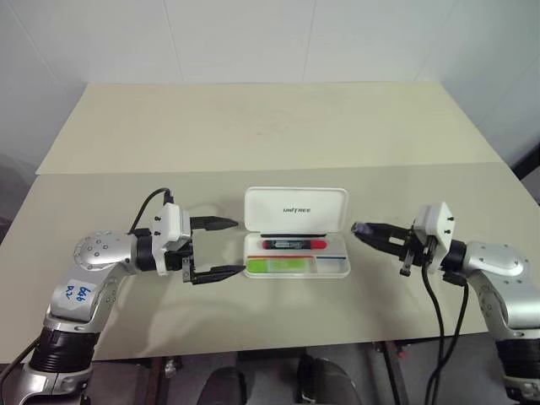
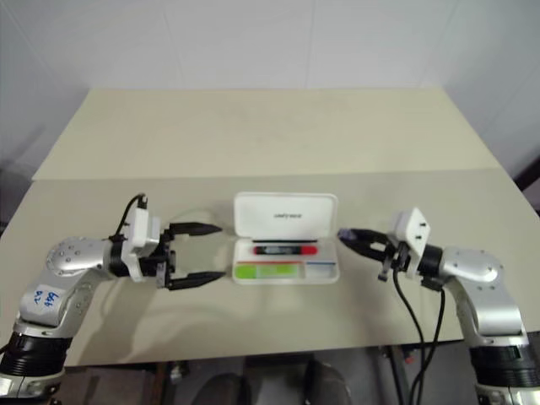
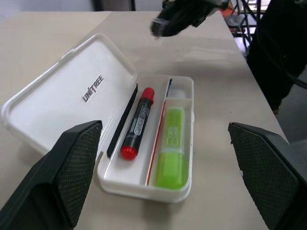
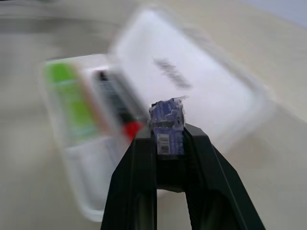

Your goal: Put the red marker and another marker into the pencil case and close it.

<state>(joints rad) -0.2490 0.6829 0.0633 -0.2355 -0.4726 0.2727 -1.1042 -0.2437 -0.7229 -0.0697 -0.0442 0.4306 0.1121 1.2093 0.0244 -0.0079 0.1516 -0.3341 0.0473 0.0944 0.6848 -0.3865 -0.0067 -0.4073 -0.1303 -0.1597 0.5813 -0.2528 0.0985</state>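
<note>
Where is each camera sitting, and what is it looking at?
Left eye view: on the head, looking down at the table with the open pencil case; both arms show, left gripper open, right gripper shut.
Right eye view: beside it, same scene.
Left wrist view: looks between its own black fingers at the red marker and green highlighter in the case.
Right wrist view: looks along its shut fingers, which pinch a small purple piece.
All share the pencil case.

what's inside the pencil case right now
The open pencil case holds the red marker and the green highlighter in separate compartments. Whatever lies beneath them is covered.
</note>
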